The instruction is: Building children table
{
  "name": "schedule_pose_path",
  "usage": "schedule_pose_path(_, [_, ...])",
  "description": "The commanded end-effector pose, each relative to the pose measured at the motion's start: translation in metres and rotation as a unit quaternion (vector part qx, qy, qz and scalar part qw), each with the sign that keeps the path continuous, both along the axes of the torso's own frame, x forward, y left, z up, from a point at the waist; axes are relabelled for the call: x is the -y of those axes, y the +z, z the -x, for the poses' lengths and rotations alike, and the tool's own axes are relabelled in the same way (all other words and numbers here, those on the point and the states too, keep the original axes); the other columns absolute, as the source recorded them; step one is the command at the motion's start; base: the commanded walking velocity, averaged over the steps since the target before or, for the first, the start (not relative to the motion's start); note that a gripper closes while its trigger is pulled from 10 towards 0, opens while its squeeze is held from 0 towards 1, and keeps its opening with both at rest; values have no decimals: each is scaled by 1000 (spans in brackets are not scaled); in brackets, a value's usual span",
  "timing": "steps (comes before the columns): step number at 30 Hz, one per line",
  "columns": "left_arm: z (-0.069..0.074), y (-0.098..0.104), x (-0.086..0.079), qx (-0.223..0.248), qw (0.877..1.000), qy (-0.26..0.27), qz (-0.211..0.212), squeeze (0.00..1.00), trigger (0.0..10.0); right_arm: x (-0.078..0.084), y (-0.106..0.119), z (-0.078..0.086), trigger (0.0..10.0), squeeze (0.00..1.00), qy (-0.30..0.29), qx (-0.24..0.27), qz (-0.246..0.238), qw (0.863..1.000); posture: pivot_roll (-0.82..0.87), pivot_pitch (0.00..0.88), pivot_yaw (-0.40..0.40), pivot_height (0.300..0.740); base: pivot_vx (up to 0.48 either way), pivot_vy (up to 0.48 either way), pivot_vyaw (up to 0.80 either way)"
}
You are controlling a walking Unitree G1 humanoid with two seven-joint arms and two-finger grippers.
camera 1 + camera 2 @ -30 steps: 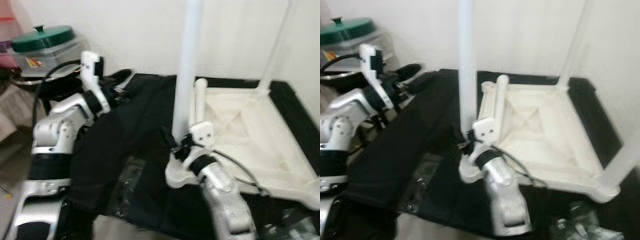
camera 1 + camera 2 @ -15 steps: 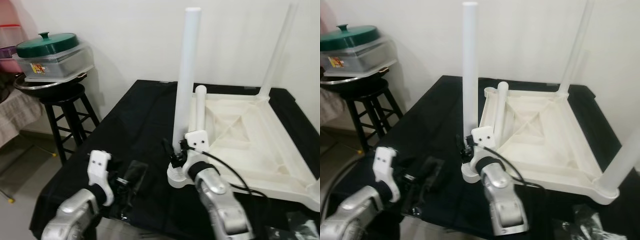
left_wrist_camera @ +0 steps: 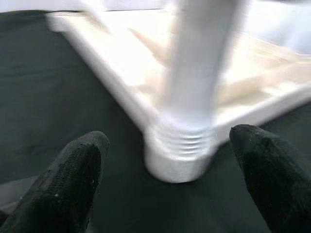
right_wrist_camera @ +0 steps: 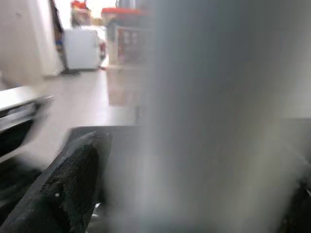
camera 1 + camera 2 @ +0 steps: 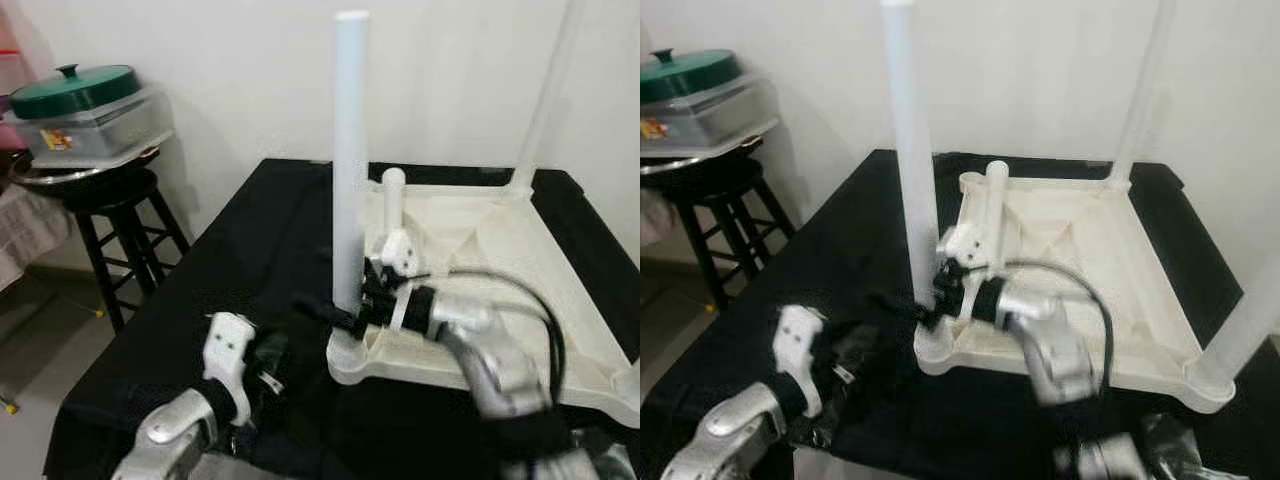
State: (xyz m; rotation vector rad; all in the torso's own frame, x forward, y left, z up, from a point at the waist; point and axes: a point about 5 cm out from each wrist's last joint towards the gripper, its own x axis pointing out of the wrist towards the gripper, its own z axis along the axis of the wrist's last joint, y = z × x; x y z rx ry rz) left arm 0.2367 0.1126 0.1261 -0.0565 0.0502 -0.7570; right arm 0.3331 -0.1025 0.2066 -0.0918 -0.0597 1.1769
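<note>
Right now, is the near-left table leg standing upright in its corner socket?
Upright: the table leg rises straight from the corner socket of the upturned tabletop.

The upturned tabletop (image 5: 500, 270) is lying on the cloth-covered surface (image 5: 260, 230), toward its right side. A leg (image 5: 350, 170) is standing upright in the tabletop's near-left corner socket (image 5: 352, 357), another leg (image 5: 540, 100) is rising from the far corner, and a loose leg (image 5: 390, 205) is lying inside the tabletop just behind the first. The right gripper (image 5: 345, 315) is sitting around the upright leg, above its base. The left gripper (image 3: 165, 184) is hovering just before that corner socket. A stool (image 5: 120, 215) is standing to the left, bearing a lidded container (image 5: 85, 115).
</note>
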Motion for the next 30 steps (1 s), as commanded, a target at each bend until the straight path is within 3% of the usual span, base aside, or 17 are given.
schedule_pose_path(1, [0, -2, -1, 7, 1000, -6, -14, 0, 10000, -4, -6, -4, 10000, 0, 21, -11, 3, 1000, 31, 0, -9, 740, 0, 0, 0])
schedule_pose_path(3, [0, -3, -1, 7, 1000, -7, -13, 0, 10000, -3, -5, -6, 10000, 0, 27, -14, 3, 1000, 31, 0, -9, 740, 0, 0, 0])
schedule_pose_path(4, [-1, -4, 0, 5, 1000, -8, -6, 0, 10000, -2, -5, -10, 7647, 0, 33, -15, 9, 999, 40, 0, -18, 740, 0, 0, 0])
schedule_pose_path(5, [-2, -4, 0, 2, 1000, -9, 3, 0, 3804, 0, -5, -12, 0, 0, 47, -20, 10, 999, 39, 0, -18, 740, 0, 0, 0])
schedule_pose_path(6, [-2, -4, 0, 2, 1000, -9, 3, 0, 3804, 0, -5, -12, 0, 0, 47, -20, 10, 999, 39, 0, -18, 740, 0, 0, 0])
schedule_pose_path(7, [-2, -4, 0, 2, 1000, -10, 11, 0, 0, 4, -4, -13, 0, 0, 65, -30, 10, 997, 38, 0, -19, 740, 0, 0, 0])
schedule_pose_path(18, [6, -4, 5, 4, 999, -42, 16, 0, 0, 22, -9, -14, 0, 0, 84, -51, 8, 995, 13, 0, -12, 740, 0, 0, 0])
schedule_pose_path(22, [11, -4, 7, 2, 998, -56, 15, 0, 0, 31, -18, -8, 0, 0, 40, -49, 6, 998, -1, 0, -7, 740, 0, 0, 0])
schedule_pose_path(25, [12, -4, 6, 0, 999, -47, 21, 0, 0, 30, -31, 7, 0, 0, 8, -61, 9, 998, -10, 0, -9, 740, 0, 0, 0])
schedule_pose_path(26, [10, -4, 4, -2, 999, -38, 30, 0, 10000, 10, -48, 16, 0, 0, -107, -75, -1, 992, -26, 0, -10, 740, 0, 0, 0])
schedule_pose_path(27, [10, -4, 4, -2, 999, -38, 30, 0, 10000, 10, -48, 16, 0, 0, -107, -75, -1, 992, -26, 0, -10, 740, 0, 0, 0])
schedule_pose_path(28, [8, -5, 3, -5, 999, -30, 39, 0, 10000, -2, -59, 24, 0, 0, -267, -90, -29, 959, -28, 0, -7, 740, 0, 0, 0])
schedule_pose_path(29, [8, -5, 3, -5, 999, -30, 39, 0, 10000, -2, -59, 24, 0, 0, -267, -90, -29, 959, -28, 0, -7, 740, 0, 0, 0])
schedule_pose_path(30, [6, -4, 2, -6, 999, -26, 43, 0, 10000, -11, -67, 38, 0, 0, -347, -110, -42, 930, -34, 0, 8, 740, 0, 0, 0])
